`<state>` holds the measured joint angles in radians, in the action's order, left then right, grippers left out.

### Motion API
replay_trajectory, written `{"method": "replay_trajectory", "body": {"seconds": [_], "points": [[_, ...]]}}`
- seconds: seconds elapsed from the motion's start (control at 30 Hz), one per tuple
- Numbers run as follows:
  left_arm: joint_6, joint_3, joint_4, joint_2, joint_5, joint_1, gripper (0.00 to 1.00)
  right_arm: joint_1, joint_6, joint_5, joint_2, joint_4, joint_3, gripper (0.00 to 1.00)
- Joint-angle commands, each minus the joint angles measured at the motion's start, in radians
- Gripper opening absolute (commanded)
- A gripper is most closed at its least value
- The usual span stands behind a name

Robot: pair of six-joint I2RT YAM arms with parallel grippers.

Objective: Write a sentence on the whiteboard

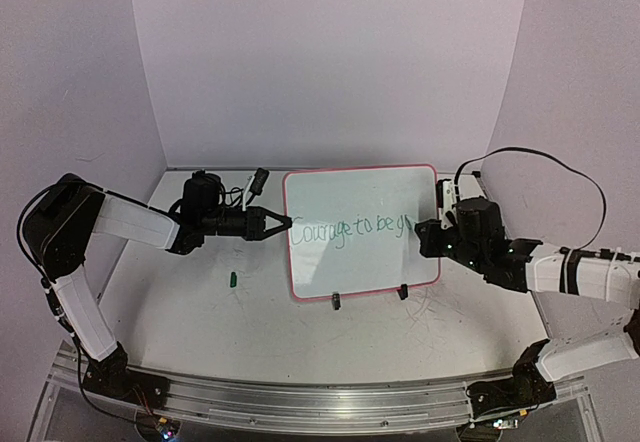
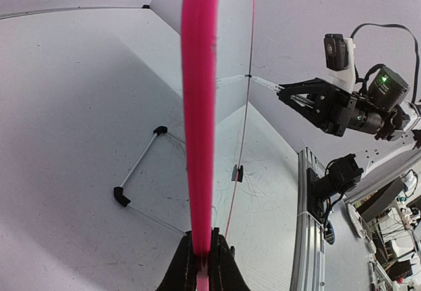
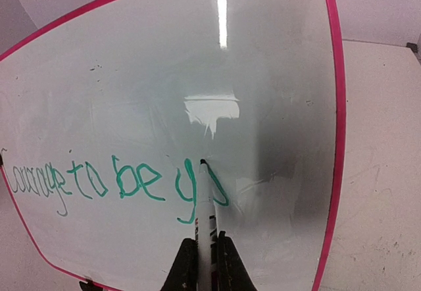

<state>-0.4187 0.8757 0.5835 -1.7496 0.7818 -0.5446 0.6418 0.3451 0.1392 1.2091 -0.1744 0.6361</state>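
Note:
The whiteboard (image 1: 360, 262), white with a pink-red frame, stands upright mid-table. My left gripper (image 1: 287, 223) is shut on its left frame edge (image 2: 199, 106), which runs up between the jaws of that gripper (image 2: 202, 255). The sentence (image 3: 118, 182) is in green marker and reads "Courage to be yo" at this point. My right gripper (image 3: 205, 258) is shut on a white marker (image 3: 208, 215), whose tip touches the board at the last letter. From above, the right gripper (image 1: 420, 234) is at the board's right part.
A small green cap (image 1: 232, 279) lies on the table left of the board. Two black clips (image 1: 336, 300) hold the board's lower edge, and its wire stand (image 2: 141, 166) rests behind it. The metal base rail (image 1: 300, 402) runs along the near edge.

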Motion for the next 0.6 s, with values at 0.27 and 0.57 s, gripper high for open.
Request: {"method": "replay_trajectory", "body": {"seconds": [0.27,0.57], "points": [[0.029,0.017,-0.012,-0.016,-0.037,-0.009,0.0,-0.015,0.0,0.031,-0.131,0.062,-0.001,0.0],[0.028,0.014,-0.012,-0.007,-0.038,-0.009,0.0,-0.018,-0.007,0.031,-0.088,0.064,0.008,0.0]]}}
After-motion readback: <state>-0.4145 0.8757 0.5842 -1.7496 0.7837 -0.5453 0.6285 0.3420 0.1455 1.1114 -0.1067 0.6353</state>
